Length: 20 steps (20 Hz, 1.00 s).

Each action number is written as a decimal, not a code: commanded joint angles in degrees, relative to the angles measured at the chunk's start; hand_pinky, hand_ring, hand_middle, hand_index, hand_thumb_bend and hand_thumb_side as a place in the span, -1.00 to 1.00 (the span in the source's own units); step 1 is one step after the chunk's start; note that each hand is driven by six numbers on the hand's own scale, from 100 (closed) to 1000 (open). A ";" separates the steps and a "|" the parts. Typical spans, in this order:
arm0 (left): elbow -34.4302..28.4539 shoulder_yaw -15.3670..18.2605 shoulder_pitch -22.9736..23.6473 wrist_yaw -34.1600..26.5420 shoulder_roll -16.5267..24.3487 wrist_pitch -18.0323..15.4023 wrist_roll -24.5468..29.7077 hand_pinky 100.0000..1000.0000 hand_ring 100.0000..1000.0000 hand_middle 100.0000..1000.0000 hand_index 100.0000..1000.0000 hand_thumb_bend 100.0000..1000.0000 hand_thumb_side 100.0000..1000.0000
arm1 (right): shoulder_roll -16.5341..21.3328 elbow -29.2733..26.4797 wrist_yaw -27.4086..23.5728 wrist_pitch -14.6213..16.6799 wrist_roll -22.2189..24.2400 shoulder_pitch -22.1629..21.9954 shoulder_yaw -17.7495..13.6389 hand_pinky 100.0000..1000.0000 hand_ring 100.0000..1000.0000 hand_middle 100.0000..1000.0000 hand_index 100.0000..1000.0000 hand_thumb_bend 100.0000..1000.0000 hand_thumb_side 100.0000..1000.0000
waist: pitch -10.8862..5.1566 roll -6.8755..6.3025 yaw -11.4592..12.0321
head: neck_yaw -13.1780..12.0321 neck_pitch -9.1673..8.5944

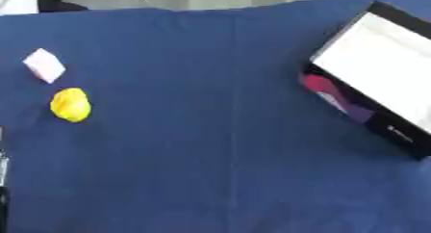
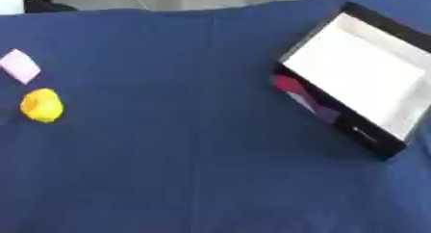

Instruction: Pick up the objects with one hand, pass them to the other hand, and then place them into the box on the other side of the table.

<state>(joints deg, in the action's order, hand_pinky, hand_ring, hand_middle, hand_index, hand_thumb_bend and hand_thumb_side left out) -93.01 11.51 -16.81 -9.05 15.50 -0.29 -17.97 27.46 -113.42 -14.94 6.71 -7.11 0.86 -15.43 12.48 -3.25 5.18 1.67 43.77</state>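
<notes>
A yellow rounded object [image 1: 70,104] lies on the blue tablecloth at the far left. Just behind it sits a small pale pink block [image 1: 44,65], apart from it. The black box [image 2: 358,73] with a white inside stands at the right, turned at an angle, its near wall showing a red and purple print; nothing shows inside it. Only a thin dark and silver sliver of my left hand or arm [image 1: 3,179] shows, at the lower left edge of the left eye view. My right hand is out of sight.
The blue cloth [image 1: 210,145] covers the whole table, with a faint crease down the middle. Its far edge runs along the top, with a pale floor and a dark shape at the upper left beyond it.
</notes>
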 commanded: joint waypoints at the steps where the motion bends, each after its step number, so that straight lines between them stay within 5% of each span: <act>1: -1.14 0.63 -1.14 0.35 1.08 0.01 0.22 0.54 0.49 0.56 0.57 -0.90 0.73 | 0.98 -1.17 0.16 0.14 0.08 -0.22 -0.55 0.92 1.00 1.00 1.00 -1.00 0.06 | -0.08 0.02 0.27 | -0.02 0.35; 7: -0.99 0.34 -0.27 0.73 4.56 0.61 0.10 0.54 0.50 0.56 0.57 -0.98 0.70 | 1.18 -1.17 -0.69 -0.03 -0.63 -0.99 -0.90 0.92 1.00 1.00 1.00 -1.00 0.06 | -0.57 0.44 0.39 | -1.05 0.35; 20: 0.52 -1.91 1.79 2.54 21.25 3.10 3.18 0.56 0.53 0.59 0.61 -1.00 0.55 | 3.06 -1.17 -1.53 1.53 -1.42 -3.45 -1.47 0.92 1.00 1.00 1.00 -1.00 0.04 | -1.62 0.53 -0.16 | -5.53 0.35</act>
<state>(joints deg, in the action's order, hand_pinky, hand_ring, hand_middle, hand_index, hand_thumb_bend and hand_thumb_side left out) -92.12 9.60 -14.61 -7.00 32.93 2.59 -15.41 28.59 -113.42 -16.37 7.91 -8.44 -2.66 -16.18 12.39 -3.22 5.03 -3.37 43.77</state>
